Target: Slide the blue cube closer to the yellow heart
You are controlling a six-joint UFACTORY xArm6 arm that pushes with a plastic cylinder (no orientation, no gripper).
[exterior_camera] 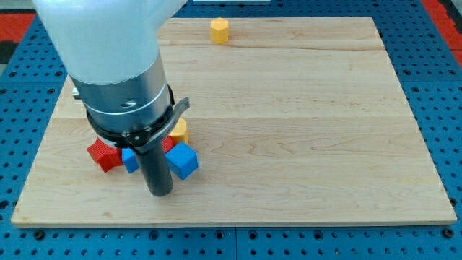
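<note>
The blue cube (183, 160) lies at the board's lower left. My tip (160, 193) stands just to its lower left, close against it or touching; I cannot tell which. A yellow block (179, 131) lies just above the cube, partly hidden by the arm, so its shape is unclear. A second yellow block (219, 30), which looks many-sided, lies alone near the view's top edge. A small red block (170, 144) sits between the blue cube and the near yellow block.
A red block (105, 154) and another blue block (130, 160) lie left of the rod, partly hidden by the arm. The wooden board (303, 130) rests on a blue perforated table. The arm's white and grey body covers the upper left.
</note>
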